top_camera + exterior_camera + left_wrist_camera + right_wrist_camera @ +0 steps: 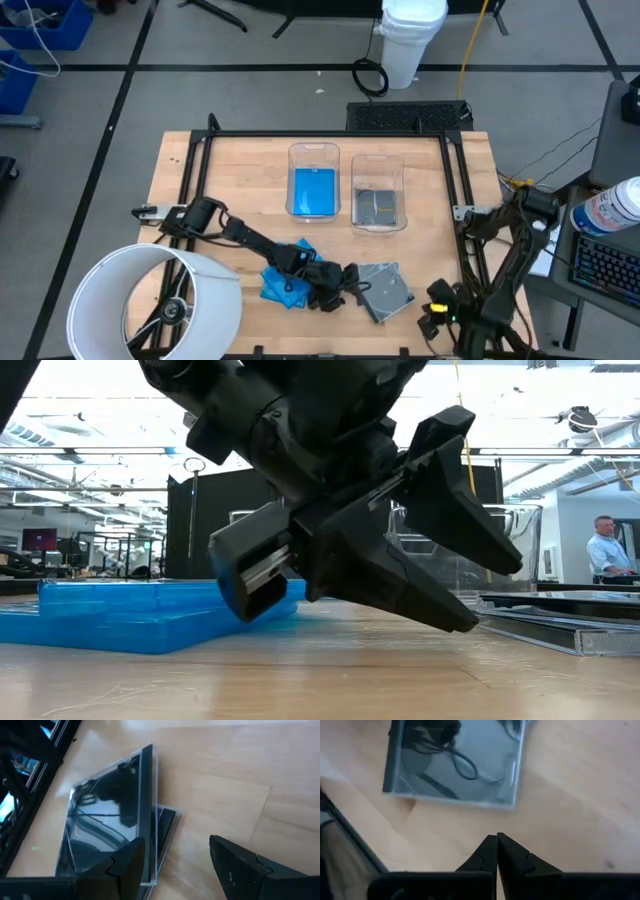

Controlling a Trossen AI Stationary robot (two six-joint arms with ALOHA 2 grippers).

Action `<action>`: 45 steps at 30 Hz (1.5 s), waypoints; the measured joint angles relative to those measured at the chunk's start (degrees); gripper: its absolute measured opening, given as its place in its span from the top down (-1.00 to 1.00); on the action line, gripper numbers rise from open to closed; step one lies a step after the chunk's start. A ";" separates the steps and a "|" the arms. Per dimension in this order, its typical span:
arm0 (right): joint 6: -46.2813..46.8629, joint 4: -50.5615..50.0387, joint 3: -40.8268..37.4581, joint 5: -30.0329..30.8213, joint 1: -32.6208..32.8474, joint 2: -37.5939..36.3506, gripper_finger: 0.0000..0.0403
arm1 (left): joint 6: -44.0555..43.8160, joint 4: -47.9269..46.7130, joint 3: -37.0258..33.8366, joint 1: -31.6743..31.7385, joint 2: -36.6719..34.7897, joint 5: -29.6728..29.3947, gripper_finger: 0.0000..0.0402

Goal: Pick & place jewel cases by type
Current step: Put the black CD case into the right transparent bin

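Two dark grey jewel cases [385, 291] lie stacked askew on the wood near the table's front edge; the top one [107, 827] rests on the lower one [167, 827]. Blue jewel cases [283, 281] are piled to their left, also in the low view [130, 615]. My left gripper [350, 283] stands open between the two piles, above the table [480, 595], one finger [125, 870] in front of the top grey case's edge. My right gripper [497, 845] is shut over bare wood right of the grey cases [455, 765]. One clear bin holds a blue case [313, 192], the other a grey one [378, 207].
A black frame [455, 180] borders the work area. A large white round shade [150, 300] covers the table's near left corner. The two clear bins [345, 160] stand side by side near the table's back edge. A person [605, 550] stands far off in the room.
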 joint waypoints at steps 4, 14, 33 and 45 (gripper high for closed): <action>-0.16 8.50 -9.15 3.13 0.77 -4.94 1.00 | -0.18 0.01 0.00 0.16 0.00 -0.07 -0.13; -0.06 11.81 -14.39 14.12 10.37 -9.72 1.00 | 0.81 0.20 -0.01 0.20 0.00 -2.77 -0.13; -0.71 10.91 -14.44 15.26 7.69 -8.53 1.00 | -5.07 1.91 0.01 1.52 -0.07 -2.62 -0.13; -20.83 23.93 -22.84 0.56 -6.45 -21.34 1.00 | -5.22 2.55 0.00 1.52 -0.07 -2.45 -0.13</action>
